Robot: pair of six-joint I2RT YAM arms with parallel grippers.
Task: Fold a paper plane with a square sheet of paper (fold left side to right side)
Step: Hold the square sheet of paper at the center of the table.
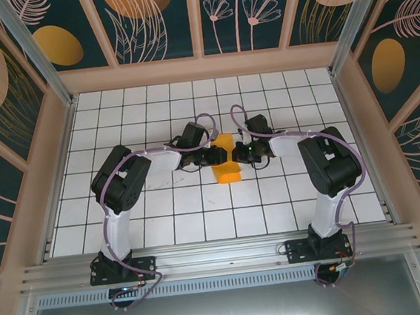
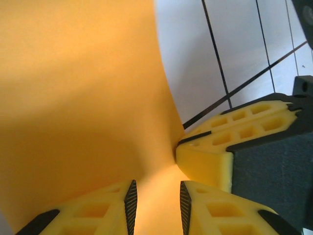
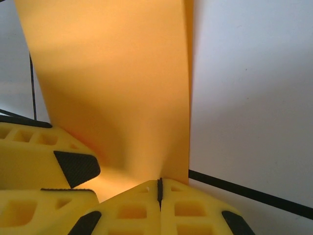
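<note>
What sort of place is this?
Probably a robot test booth: left arm and right arm bolted to a metal rail, a white tiled table walled by painted panels, an orange paper sheet between them.

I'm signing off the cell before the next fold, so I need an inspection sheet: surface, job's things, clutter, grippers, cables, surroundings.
Surface: white tiled table with black grid lines.
Job's things: orange square sheet of paper at the centre between the two grippers, bent rather than lying flat.
Clutter: nothing seen.
Grippers: right gripper shut on the sheet's edge; left gripper with jaws apart, paper showing in the gap.
Cables: purple cables loop along both arms, apart from the paper.
Surroundings: panel walls with leaf and oval decorations; metal rail at the near edge.
</note>
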